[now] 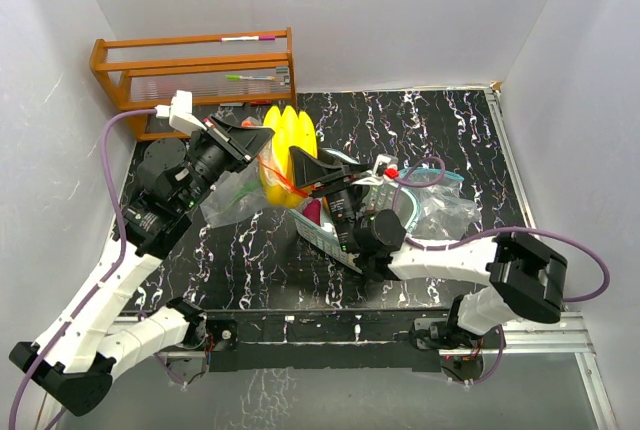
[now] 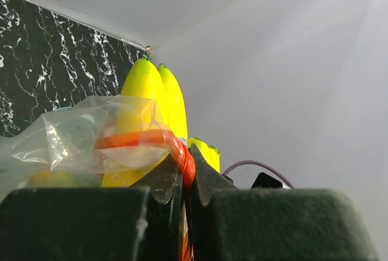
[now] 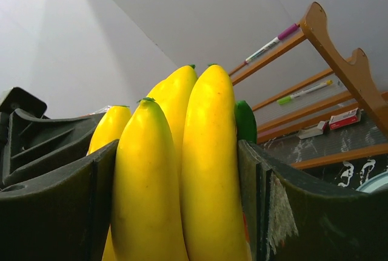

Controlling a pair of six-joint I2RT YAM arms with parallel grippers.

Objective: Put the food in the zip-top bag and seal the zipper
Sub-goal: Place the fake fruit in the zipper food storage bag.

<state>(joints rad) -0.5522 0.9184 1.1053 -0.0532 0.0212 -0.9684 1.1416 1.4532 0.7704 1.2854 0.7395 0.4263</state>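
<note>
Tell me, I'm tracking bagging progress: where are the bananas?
Top view, left of centre: right end effector releases the bananas, partly inside the zip-top bag the left end effector pinches.

Left fingers [image 2: 162, 183] pinched shut; right fingers [image 3: 303, 212] opening, wider apart.

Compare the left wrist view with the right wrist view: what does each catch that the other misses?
Only the left wrist view: the clear zip-top bag, its orange-red zipper strip pinched in the left hand. Only the right wrist view: the right hand opening around the bananas, a green pepper behind them, and the wooden rack holding markers. Both: the yellow bananas against the white wall.
</note>
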